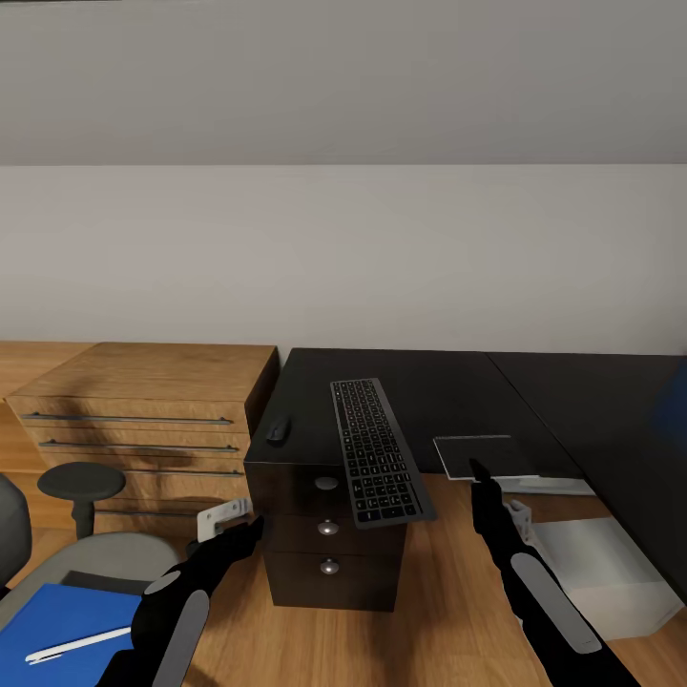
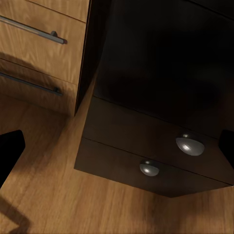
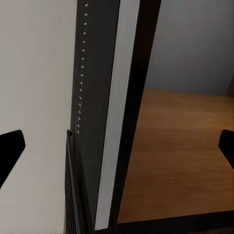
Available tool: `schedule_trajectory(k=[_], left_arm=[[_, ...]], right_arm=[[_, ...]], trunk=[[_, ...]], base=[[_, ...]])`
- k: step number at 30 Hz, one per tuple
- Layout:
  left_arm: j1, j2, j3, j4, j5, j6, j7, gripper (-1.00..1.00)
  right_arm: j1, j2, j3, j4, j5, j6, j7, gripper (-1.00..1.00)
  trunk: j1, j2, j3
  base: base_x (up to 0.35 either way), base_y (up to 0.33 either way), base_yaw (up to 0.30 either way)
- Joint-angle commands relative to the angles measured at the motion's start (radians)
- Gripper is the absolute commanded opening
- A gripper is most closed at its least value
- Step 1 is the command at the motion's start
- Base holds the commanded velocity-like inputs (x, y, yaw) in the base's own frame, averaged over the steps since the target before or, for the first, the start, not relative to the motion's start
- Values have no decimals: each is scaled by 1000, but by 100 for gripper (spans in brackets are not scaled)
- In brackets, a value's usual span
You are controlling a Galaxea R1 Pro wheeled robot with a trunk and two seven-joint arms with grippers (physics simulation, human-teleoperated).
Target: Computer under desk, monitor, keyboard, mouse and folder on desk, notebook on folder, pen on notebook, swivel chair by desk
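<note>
Currently keyboard (image 1: 376, 450) overhangs desk (image 1: 448, 391) edge toward 6 o'clock, light, stiff, slim, best pinched at long sides; left gripper (image 1: 250, 528) and right gripper (image 1: 480, 474) both apart, empty.

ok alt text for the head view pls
A dark grey keyboard lies on the glossy black desk, its near end overhanging the drawer unit, with a small mouse beside it. Both black arms reach forward below.

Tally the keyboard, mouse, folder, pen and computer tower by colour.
Silver-grey: 1 (boxy computer tower)
Dark grey: 2 (slim keyboard with dark keys, small oval mouse)
Blue: 1 (flat rectangular folder)
White: 1 (thin stick pen)
Total: 5
</note>
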Motion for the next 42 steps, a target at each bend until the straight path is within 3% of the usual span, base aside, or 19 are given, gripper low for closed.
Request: schedule_trajectory(k=[1, 11, 21, 42], left_arm=[[-1, 0, -1, -1, 11, 3, 9, 100], [-1, 0, -1, -1, 10, 3, 9, 100], [-1, 0, -1, -1, 9, 3, 9, 100], [-1, 1, -1, 1, 11, 3, 9, 100]], right_arm=[[-1, -1, 4, -1, -8, -9, -2, 100], [-1, -1, 4, -1, -7, -9, -2, 100], [-1, -1, 4, -1, -7, -9, -2, 100], [-1, -1, 3, -1, -7, -9, -2, 100]], trunk=[[0, -1, -1], [0, -1, -1], [-38, 69, 30], [-38, 69, 30]], base=[[0, 0, 0], [0, 0, 0], [0, 0, 0], [-44, 0, 0]])
